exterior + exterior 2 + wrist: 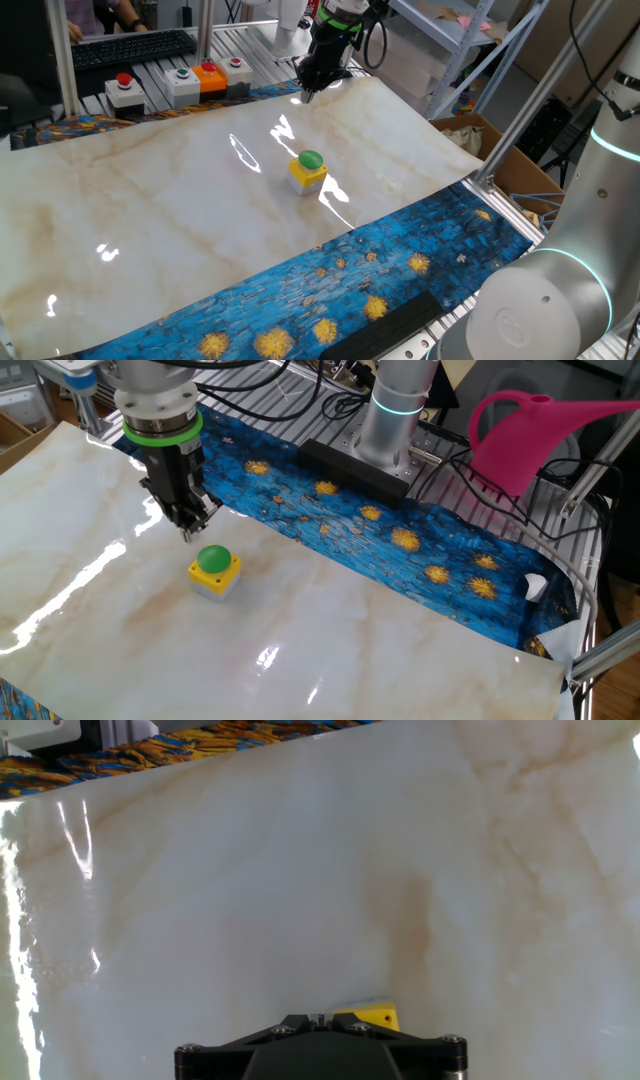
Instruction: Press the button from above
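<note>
On the glossy marble-patterned counter (pixel 150 210), the round green dome-shaped push button in its small yellow cube housing (pixel 308 170) stands upright near the centre of the surface, with open marble on every side. Above the counter, the black two-finger gripper (pixel 187 532) hangs from a grey wrist with a green ring, its tips pointing down.

In the other fixed view the jaws sit just up and to the 10 o'clock side of the button dome (pixel 212 559), near it but not touching. In the one fixed view the gripper (pixel 308 92) appears higher and toward 12 o'clock from the button. In the hand view only a yellow corner of the housing (pixel 368 1016) shows at the lower edge, directly beyond the black gripper body.

Jaw state: closed, holding nothing.

Task progress, as judged: most of the approach remains, and the press is not yet made. Remaining steps: centre the tips over the dome, descend vertically, depress the button.
</note>
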`<state>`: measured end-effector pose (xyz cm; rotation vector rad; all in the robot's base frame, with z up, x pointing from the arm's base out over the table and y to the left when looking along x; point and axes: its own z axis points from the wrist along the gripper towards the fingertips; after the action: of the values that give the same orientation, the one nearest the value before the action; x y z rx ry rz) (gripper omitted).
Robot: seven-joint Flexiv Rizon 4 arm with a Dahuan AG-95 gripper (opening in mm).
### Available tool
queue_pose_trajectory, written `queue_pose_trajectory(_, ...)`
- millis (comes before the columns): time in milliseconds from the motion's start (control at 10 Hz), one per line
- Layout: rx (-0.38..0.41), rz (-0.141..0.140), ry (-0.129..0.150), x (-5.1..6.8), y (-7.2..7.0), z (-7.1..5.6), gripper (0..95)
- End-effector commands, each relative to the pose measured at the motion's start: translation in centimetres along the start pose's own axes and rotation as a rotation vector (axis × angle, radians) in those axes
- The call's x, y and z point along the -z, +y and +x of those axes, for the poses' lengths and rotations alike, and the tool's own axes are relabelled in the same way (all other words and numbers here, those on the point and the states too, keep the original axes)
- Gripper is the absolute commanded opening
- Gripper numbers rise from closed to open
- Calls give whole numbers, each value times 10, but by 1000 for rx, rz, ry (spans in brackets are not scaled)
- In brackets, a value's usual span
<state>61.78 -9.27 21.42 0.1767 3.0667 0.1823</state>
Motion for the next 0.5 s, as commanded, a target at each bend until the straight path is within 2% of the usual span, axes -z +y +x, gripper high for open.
queue_pose_trajectory(100, 0, -4, 1, 0, 0, 0, 0)
queue_pose_trajectory(500, -4, -5, -1, 0, 0, 0, 0)
